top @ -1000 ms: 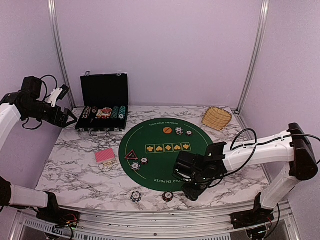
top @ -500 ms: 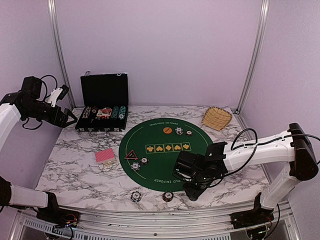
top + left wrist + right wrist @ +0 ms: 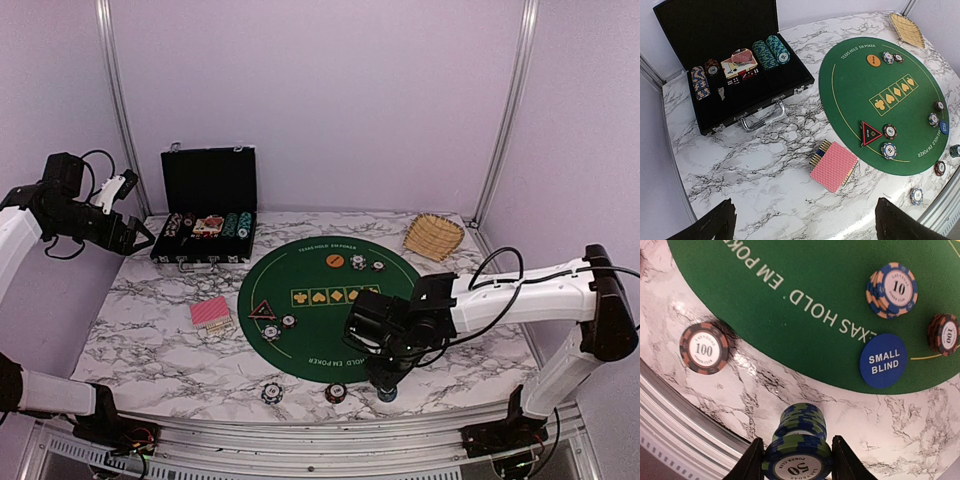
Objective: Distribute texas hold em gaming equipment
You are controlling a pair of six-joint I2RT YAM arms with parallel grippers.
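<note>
My right gripper (image 3: pixel 383 372) (image 3: pixel 798 461) is low over the marble just off the near edge of the green mat (image 3: pixel 300 272). Its fingers (image 3: pixel 756 460) hold a few teal "50" chips just above the rest of the stack (image 3: pixel 800 426) on the marble (image 3: pixel 385 393). A blue "small blind" button (image 3: pixel 883 367), a "10" stack (image 3: pixel 891 290) and red "100" chips (image 3: pixel 704 348) lie nearby. My left gripper (image 3: pixel 135 238) (image 3: pixel 805 225) is open and empty, high at the far left. Red-backed cards (image 3: pixel 833 166) and the triangle marker (image 3: pixel 870 133) lie below it.
The open black chip case (image 3: pixel 205 215) with more chips stands at the back left. A wicker basket (image 3: pixel 433 236) sits at the back right. An orange button (image 3: pixel 335 260) and chips (image 3: pixel 357 262) lie at the mat's far side. Two chip stacks (image 3: pixel 271 391) sit near the front edge.
My right gripper has shifted slightly left and back, so the teal chip stack now shows on the marble below it. The left arm has not moved.
</note>
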